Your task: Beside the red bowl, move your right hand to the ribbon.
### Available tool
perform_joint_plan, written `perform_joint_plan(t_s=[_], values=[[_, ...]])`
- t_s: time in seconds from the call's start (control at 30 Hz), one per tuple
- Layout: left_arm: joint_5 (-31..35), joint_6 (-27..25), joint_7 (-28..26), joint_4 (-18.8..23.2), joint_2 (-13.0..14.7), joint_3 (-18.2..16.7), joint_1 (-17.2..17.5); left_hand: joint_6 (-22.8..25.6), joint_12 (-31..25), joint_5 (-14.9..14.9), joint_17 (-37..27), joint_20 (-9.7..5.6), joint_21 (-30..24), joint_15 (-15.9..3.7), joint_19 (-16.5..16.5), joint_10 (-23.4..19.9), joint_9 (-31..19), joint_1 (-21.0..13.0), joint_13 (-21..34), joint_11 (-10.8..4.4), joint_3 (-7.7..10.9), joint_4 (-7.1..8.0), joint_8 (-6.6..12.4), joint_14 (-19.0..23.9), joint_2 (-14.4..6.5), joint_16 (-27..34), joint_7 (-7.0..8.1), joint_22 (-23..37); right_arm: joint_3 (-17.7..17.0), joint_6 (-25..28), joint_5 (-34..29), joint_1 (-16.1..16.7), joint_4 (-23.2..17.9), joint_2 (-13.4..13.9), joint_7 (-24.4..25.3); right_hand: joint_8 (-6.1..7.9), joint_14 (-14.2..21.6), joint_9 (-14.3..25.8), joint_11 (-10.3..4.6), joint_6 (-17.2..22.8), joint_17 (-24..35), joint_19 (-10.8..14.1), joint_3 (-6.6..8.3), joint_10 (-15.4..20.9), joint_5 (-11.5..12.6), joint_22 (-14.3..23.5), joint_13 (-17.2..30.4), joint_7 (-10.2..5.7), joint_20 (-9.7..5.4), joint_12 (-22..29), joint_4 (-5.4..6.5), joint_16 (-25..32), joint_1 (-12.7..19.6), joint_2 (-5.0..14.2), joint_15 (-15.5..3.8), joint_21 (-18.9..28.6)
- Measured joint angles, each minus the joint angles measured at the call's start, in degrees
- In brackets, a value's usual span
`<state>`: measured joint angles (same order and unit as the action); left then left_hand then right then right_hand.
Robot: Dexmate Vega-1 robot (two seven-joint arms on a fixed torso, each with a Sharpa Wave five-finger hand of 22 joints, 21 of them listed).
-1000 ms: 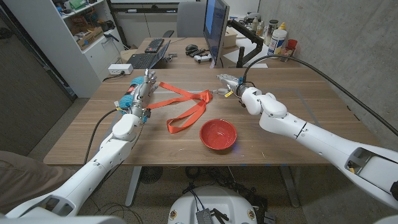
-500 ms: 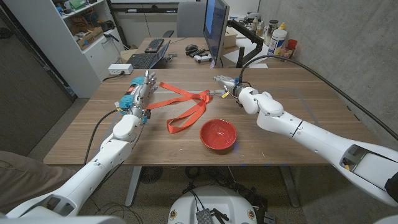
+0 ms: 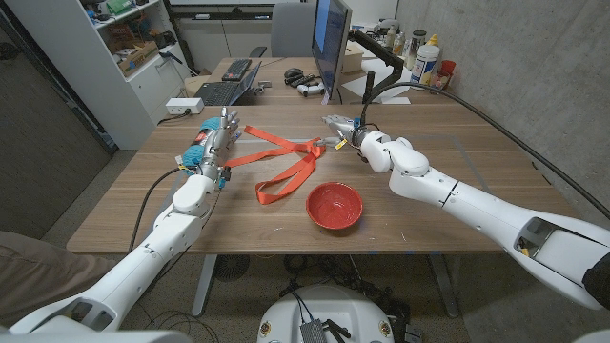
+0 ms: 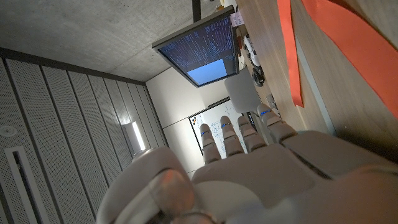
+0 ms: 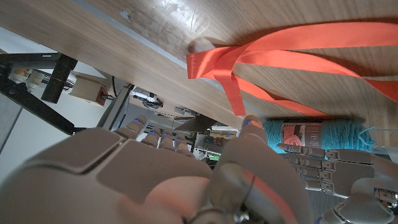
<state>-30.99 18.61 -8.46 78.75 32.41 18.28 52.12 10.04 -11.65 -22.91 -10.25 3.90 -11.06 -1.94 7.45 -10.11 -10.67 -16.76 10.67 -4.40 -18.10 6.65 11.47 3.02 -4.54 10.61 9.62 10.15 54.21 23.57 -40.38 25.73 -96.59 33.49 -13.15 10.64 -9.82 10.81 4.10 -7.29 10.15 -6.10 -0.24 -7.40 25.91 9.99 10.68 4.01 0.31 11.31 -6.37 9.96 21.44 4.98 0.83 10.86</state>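
Your right hand [image 3: 345, 131] is hovering with fingers spread and holding nothing, fingertips just beside the ribbon's [image 3: 286, 157] knotted end, so contact needs little more reach. The ribbon is lying on the desk [image 3: 448, 162] at eleven o'clock from the red bowl [image 3: 335, 206].

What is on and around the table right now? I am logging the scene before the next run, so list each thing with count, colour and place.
ribbon: one, orange-red, looped across the table's middle, between the hands
red bowl: one, red, near the front edge, beside the ribbon's loop
yarn skein: one, teal, at the left hand
table: one, wooden
monitor: one, screen blue, on the desk behind
laptop: one, dark, behind the far edge
bottles: several, pale, far right of the desk
left hand: one, grey, by the ribbon's left end
right hand: one, grey, at the ribbon's knotted right end, contact unclear
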Motion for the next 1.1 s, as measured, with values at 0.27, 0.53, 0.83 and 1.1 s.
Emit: perform_joint_plan(t_s=[0.27,0.53,0.83,1.1], values=[[0.0,0.0,0.0,0.1,0.0,-0.1,0.0,0.0,0.0,0.0,0.0,0.0,0.0,0.0,0.0,-0.1,0.0,0.0,0.0,0.07,0.0,0.0,0.0,0.0,0.0,0.0,0.0,0.0,0.4,-0.7,-0.1,-0.6,1.0,-0.7,-0.3,0.0,0.0,0.0,0.0,0.0,0.0,0.0,0.01,0.0,0.0,0.0,0.0,0.0,0.0,0.0,-0.01,0.2,0.0,0.0,0.0,0.0],[0.0,0.0,-0.1,0.4,0.0,-0.1,0.2,0.7,-0.2,0.0,0.0,0.0,0.0,0.0,0.0,-0.5,0.0,0.0,0.0,0.31,0.17,0.17,0.0,0.0,0.0,0.0,-0.1,0.0,0.8,-1.8,-0.3,-1.3,2.0,-1.3,-0.9,0.0,0.0,0.0,0.31,0.0,0.0,0.0,-0.22,-0.3,0.0,0.0,0.0,0.0,0.0,0.0,0.22,0.2,0.0,0.02,-0.01,0.0],[0.1,0.3,-0.2,0.5,-0.2,-0.1,0.4,1.2,-0.2,0.0,0.0,-0.31,0.0,0.0,0.3,-0.7,0.0,0.3,0.0,0.08,0.16,0.16,0.0,0.0,-0.3,0.0,-0.28,0.0,1.2,-3.0,-0.1,-2.0,3.5,-2.0,-1.2,0.0,0.0,0.0,0.31,0.0,0.0,0.0,-0.22,-0.3,0.0,0.0,0.0,-0.01,0.0,0.0,0.22,0.2,-0.4,0.41,-0.01,0.0],[0.1,1.5,-0.1,0.0,-0.6,-0.2,0.5,3.2,-0.7,0.0,0.0,-0.31,0.0,-0.21,0.3,-2.5,0.0,0.3,0.1,0.4,0.33,0.0,0.88,0.2,-0.3,0.2,-0.76,0.0,1.6,-4.1,0.6,-2.8,5.1,-2.7,-1.2,0.0,0.0,0.0,0.3,0.0,0.0,0.0,-0.47,-0.3,0.0,0.0,0.0,-0.01,0.0,0.0,0.47,0.2,-0.4,0.4,-0.01,0.0]])
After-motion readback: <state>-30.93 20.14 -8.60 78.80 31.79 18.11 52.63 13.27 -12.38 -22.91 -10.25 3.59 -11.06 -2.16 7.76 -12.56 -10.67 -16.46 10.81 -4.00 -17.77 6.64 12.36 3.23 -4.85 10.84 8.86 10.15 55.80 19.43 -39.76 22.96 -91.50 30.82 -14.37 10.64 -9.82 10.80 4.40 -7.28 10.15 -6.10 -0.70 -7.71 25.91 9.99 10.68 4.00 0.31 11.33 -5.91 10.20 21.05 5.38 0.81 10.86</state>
